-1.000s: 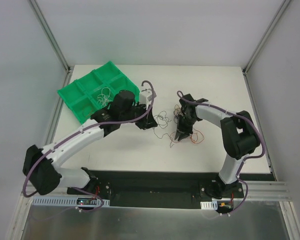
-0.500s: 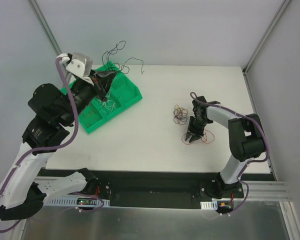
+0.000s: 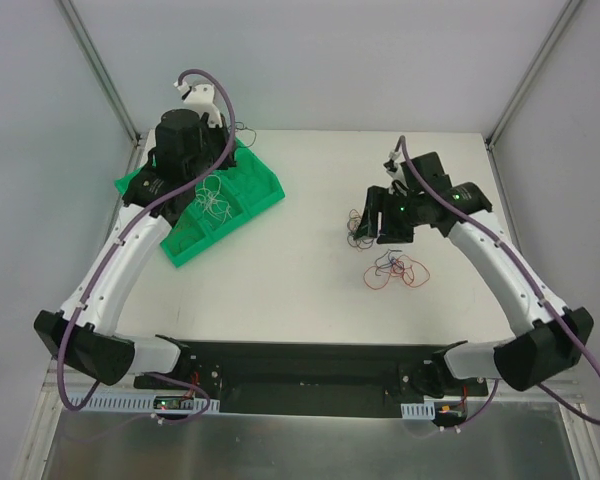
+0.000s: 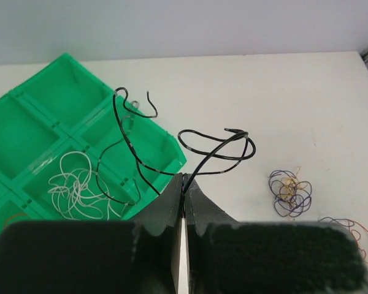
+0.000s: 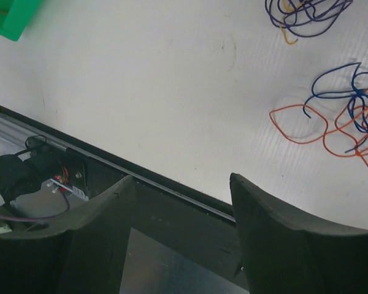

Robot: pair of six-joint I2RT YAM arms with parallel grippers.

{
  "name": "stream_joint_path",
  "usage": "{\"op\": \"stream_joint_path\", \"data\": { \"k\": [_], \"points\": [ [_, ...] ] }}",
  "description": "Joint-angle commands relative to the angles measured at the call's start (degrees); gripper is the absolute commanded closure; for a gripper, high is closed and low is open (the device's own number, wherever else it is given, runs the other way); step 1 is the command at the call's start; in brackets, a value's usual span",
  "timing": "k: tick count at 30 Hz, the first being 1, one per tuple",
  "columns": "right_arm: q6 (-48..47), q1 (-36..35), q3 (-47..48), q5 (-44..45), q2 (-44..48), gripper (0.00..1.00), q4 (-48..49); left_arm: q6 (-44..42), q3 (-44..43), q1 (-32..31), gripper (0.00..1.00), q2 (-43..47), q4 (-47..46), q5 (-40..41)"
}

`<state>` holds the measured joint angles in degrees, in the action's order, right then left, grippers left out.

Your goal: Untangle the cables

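Pinching a black wire [image 4: 205,139] tight, the left hand [image 4: 183,180] holds it above the tray [image 4: 62,62] at left, likely to sort it there. The right hand [image 5: 179,179] is spread apart, empty.

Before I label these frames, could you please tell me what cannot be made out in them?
Top view: where the left gripper pinches the black wire, hidden under its own wrist.
Right wrist view: the purple bundle, cut off by the top edge; the red and blue bundle, by the right edge.
Left wrist view: an orange wire in the green tray, mostly hidden behind the gripper body.
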<state>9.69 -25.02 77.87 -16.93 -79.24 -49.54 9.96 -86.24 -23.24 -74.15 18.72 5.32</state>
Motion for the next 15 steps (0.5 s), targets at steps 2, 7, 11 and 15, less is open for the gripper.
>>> {"op": "stream_joint_path", "data": {
  "k": [2,7,11,15],
  "points": [
    [-2.92,0.75,2.99,2.16,6.99,0.34,-9.08,8.58,2.47,6.01,1.00,-3.45,-4.74,-3.38],
    [-2.75,2.34,1.94,3.30,11.03,0.34,-11.28,11.31,2.21,9.53,1.00,-9.33,-6.41,-5.15],
    [-2.66,3.92,1.50,4.36,12.79,0.34,-12.42,11.23,0.55,10.59,1.00,-13.29,-7.38,-6.54],
    [-2.49,5.24,0.97,4.71,13.41,0.34,-12.86,11.49,-0.51,11.20,1.00,-16.81,-7.38,-6.64]
  ]
}}
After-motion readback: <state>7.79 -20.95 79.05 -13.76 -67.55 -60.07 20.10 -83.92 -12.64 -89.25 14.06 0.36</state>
